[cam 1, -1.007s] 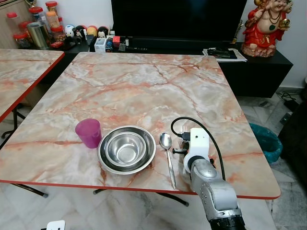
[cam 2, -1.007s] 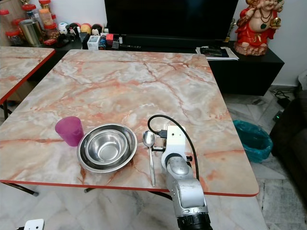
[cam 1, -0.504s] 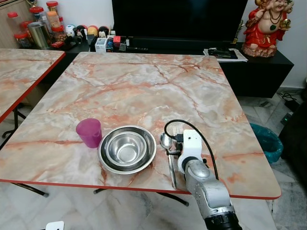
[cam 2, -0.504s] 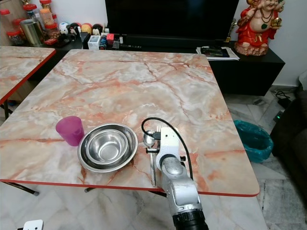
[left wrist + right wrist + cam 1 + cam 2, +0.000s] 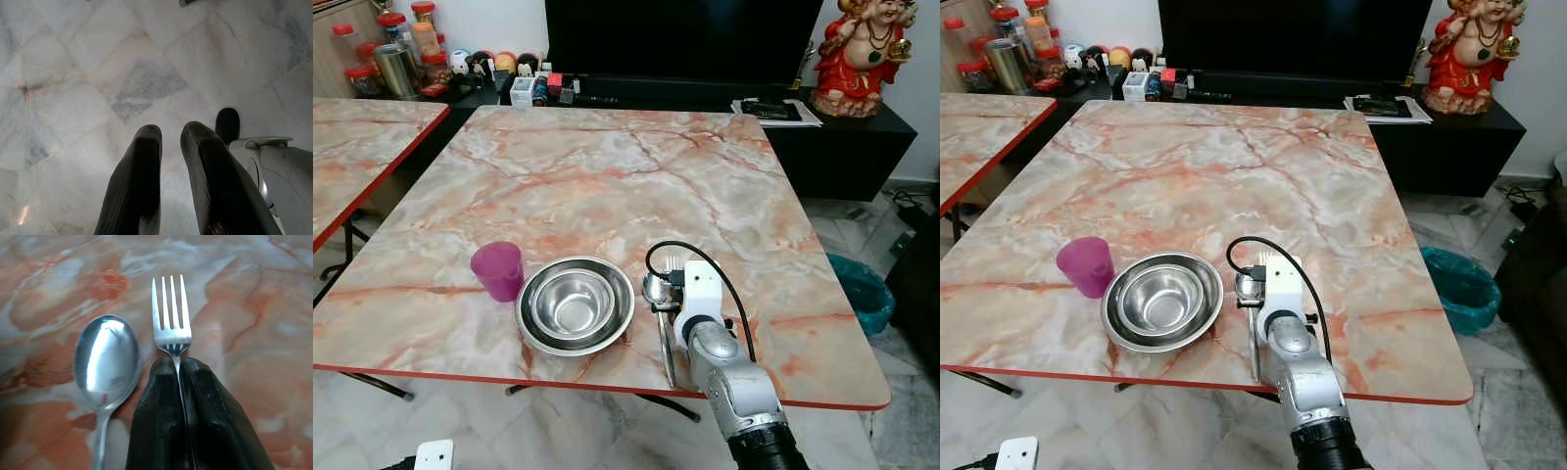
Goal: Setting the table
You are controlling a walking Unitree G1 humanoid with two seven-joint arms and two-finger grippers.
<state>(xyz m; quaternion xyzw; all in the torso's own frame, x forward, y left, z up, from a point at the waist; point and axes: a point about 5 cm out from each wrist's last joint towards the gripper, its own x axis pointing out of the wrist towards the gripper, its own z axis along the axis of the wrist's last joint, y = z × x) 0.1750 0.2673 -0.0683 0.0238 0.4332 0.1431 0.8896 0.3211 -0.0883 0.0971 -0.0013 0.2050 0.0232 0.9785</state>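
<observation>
My right arm [image 5: 732, 377] is silver with a black cuff, a white wrist block looped by a black cable, and matte black textured fingers [image 5: 156, 421].

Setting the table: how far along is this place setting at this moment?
Done: purple plastic cup, nested steel bowls and metal spoon lie on the marble table. In hand: right claw shut on the steel fork, beside the spoon. Left: releasing the fork. Left claw hangs idle.
</observation>
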